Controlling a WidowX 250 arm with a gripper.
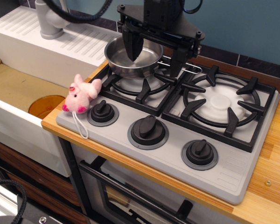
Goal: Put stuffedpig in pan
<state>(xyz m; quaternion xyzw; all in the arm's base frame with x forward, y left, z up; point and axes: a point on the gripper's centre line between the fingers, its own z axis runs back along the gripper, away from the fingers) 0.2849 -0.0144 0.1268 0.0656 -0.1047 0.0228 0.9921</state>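
Black pincer (155,55): two tapered fingers, flat bracket with screws, black cables above.

One stuffedpig (82,94), one pan (133,56) — three knobs (149,130).

Toy stove (233,175) on wooden counter (270,186) — fixtures.
Two black grates, three black knobs (148,130); white sink (18,98) and faucet (51,21) at one side.
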